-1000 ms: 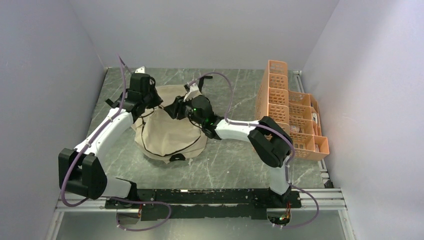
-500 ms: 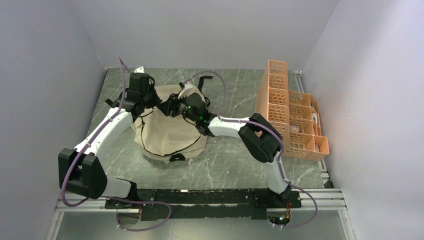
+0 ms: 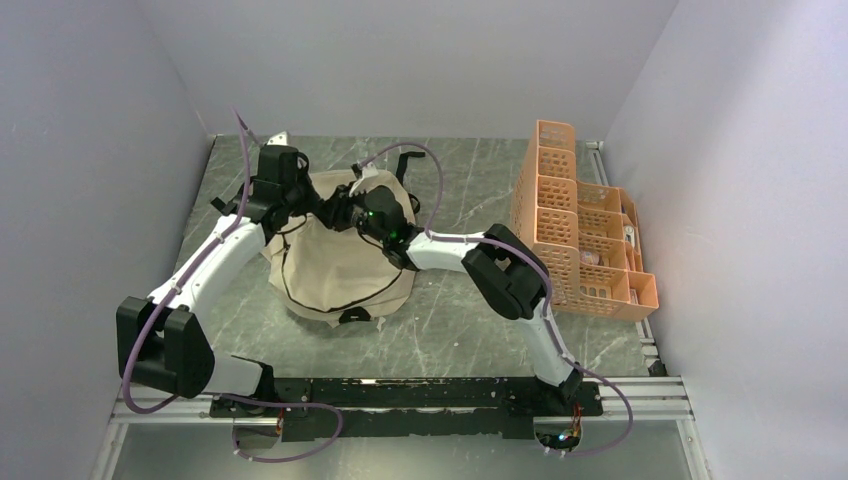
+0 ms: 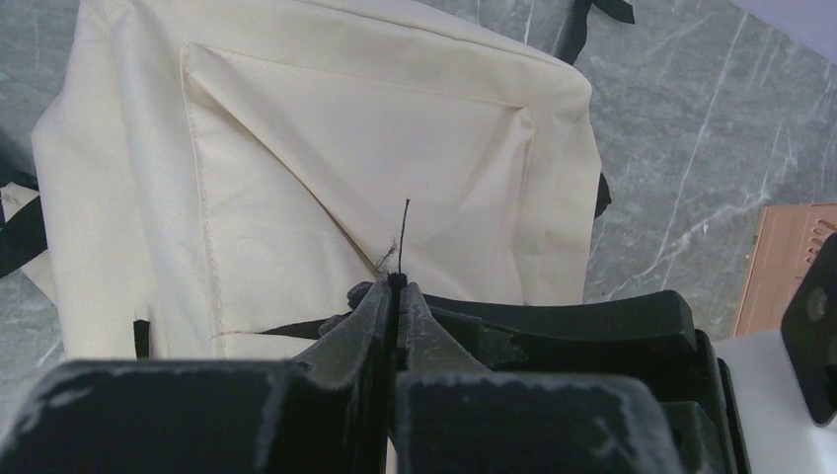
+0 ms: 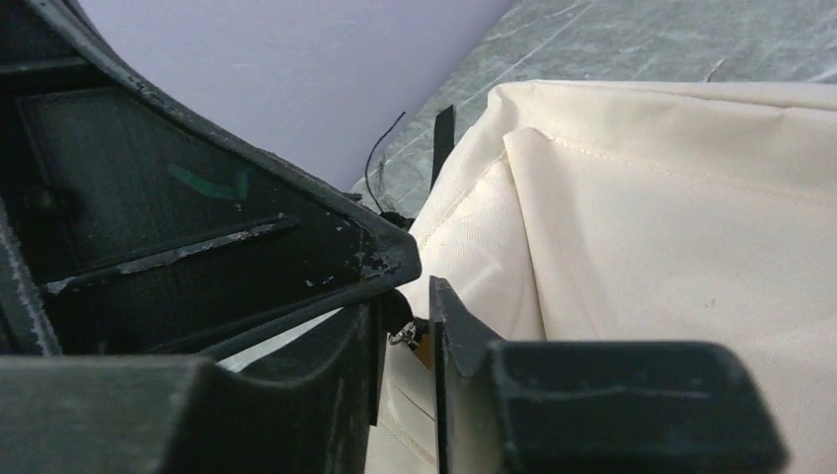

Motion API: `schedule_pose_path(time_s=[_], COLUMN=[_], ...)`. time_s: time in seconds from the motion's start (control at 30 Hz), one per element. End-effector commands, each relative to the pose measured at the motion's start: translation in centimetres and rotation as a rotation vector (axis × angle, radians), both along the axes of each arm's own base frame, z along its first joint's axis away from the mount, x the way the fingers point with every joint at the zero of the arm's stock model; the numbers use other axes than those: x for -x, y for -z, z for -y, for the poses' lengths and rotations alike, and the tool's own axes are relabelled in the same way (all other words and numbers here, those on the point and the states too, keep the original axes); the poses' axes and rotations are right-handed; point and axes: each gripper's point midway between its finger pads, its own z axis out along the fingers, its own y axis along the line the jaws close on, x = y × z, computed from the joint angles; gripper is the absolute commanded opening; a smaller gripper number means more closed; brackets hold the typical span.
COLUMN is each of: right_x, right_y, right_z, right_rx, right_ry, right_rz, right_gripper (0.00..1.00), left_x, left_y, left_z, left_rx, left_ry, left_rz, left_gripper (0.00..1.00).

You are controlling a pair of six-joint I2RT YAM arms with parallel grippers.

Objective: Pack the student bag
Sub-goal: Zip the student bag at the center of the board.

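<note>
The student bag (image 3: 340,265), beige with black straps, lies left of the table's middle. It fills the left wrist view (image 4: 345,168) and the right wrist view (image 5: 671,217). My left gripper (image 3: 310,204) is at the bag's far left corner, shut (image 4: 398,281) on a thin black tab from which a thread sticks up. My right gripper (image 3: 338,213) meets it there from the right. Its jaws (image 5: 407,301) stand a narrow gap apart, with a small metal zipper pull (image 5: 403,336) between the tips. Whether the fingers touch the pull is unclear.
An orange perforated organizer (image 3: 580,225) stands along the right edge, and a corner of it shows in the left wrist view (image 4: 795,257). A black strap (image 3: 405,160) loops behind the bag. Grey walls close in the left, back and right sides.
My right gripper has moved left along the bag's top to meet the left gripper, and its jaws have narrowed. The left arm and the bag have stayed put.
</note>
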Motion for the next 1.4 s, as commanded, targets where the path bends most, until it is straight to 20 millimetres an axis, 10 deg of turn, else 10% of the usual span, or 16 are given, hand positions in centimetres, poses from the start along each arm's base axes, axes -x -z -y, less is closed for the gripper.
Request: schedule_pose_path(time_s=[0.0, 0.13, 0.4, 0.53, 1.1, 1.27, 1.37], right_x=[-1.5, -1.4, -1.2, -1.1, -0.9, -0.8, -0.7], right_y=[-0.9, -1.1, -0.9, -0.6, -0.1, 0.0, 0.1], right_z=[0.3, 0.5, 0.8, 0.7, 0.4, 0.5, 0.6], right_rx=[-0.048, -0.063, -0.056, -0.057, -0.047, -0.040, -0.032], right_ry=[0.048, 0.048, 0.043, 0.037, 0.022, 0.019, 0.017], right_rz=[0.035, 0.047, 0.061, 0.044, 0.031, 0.025, 0.019], right_gripper=[0.20, 0.01, 0.00, 0.00, 0.00, 0.00, 0.00], left_x=[-0.8, -0.7, 0.4, 1.1, 2.2, 2.0, 2.4], left_y=[-2.4, -1.5, 1.9, 2.4, 6.6, 7.6, 7.7], left_z=[0.5, -0.2, -7.5, -9.2, -6.0, -5.4, -6.0], left_rx=[0.046, 0.071, 0.148, 0.157, 0.264, 0.289, 0.262], left_ry=[0.006, -0.016, -0.223, -0.260, -0.118, -0.104, -0.126], left_rz=[0.067, 0.032, -0.094, -0.100, -0.220, -0.246, -0.252], left_gripper=[0.05, 0.05, 0.48, 0.55, 0.50, 0.08, 0.05])
